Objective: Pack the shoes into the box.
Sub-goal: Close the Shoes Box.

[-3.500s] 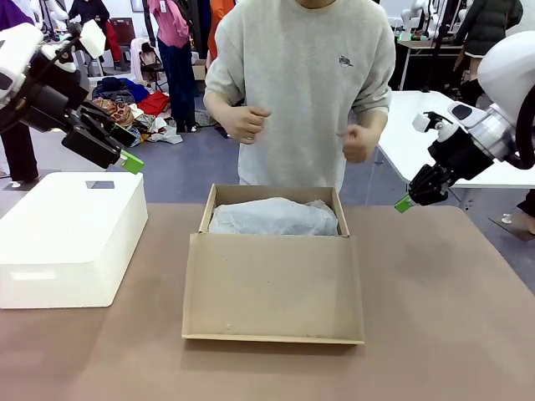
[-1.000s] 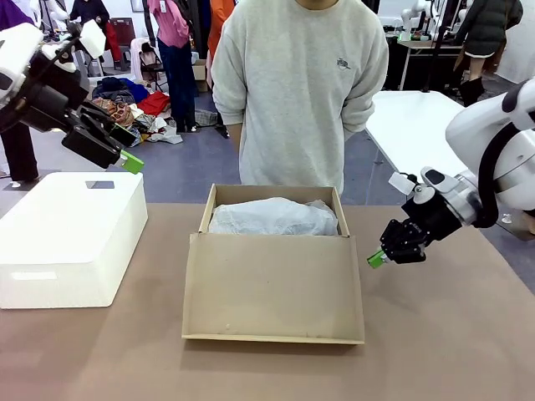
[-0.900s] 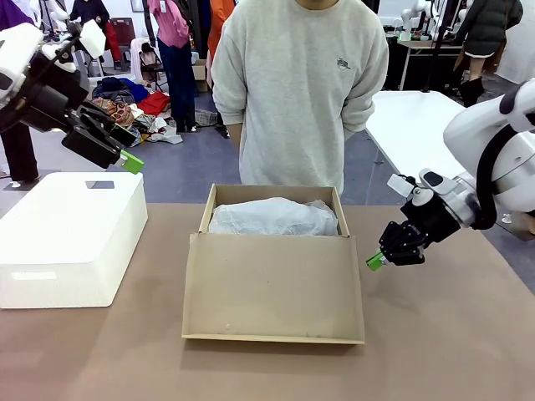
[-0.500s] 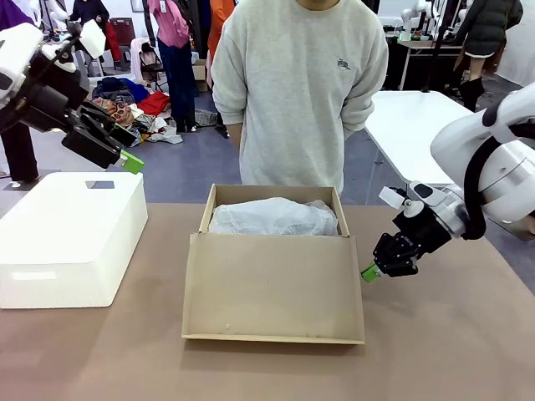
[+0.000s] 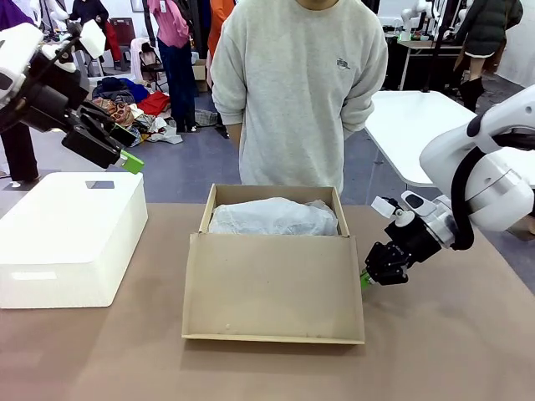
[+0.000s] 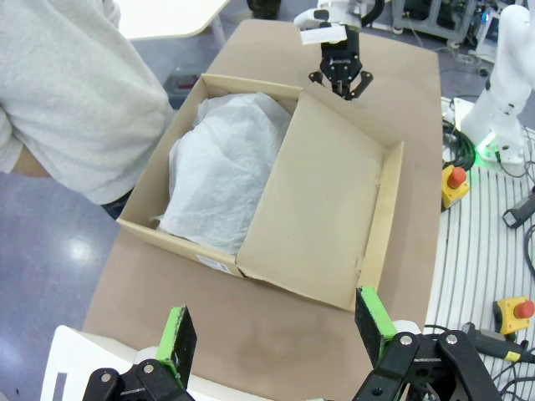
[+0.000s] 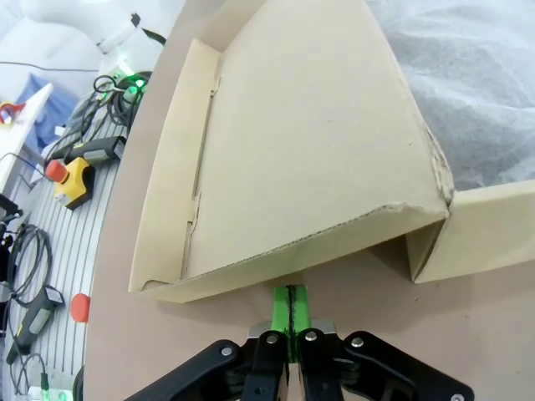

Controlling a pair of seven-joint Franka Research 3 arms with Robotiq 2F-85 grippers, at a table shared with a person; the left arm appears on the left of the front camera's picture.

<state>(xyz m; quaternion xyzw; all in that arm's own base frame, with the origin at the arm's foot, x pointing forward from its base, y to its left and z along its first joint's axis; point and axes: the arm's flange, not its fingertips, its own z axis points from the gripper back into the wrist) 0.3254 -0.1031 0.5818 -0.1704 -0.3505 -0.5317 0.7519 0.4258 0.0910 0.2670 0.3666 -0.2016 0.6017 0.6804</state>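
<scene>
The box [image 5: 273, 263] stands in the middle of the counter [image 5: 435, 351], between you and the person [image 5: 301, 92]. Its big flap lid [image 5: 274, 288] leans out toward your side, folded fully open, and white tissue paper [image 5: 272, 217] fills the back part. You cannot see the shoes; they are probably under the paper, but the paper hides this.

Your right gripper [image 5: 365, 280] is low at the right edge of the lid, just beside it, and its fingers [image 7: 289, 311] are pressed together with nothing between them. I think the next step is to push or lift the lid. The danger is that closed fingers slide under the thin cardboard edge or push the whole box sideways, because nothing holds it.

Your left gripper [image 5: 125, 159] hangs high above the white box [image 5: 71, 234] with its fingers [image 6: 176, 343] spread wide and empty, well apart from the work
</scene>
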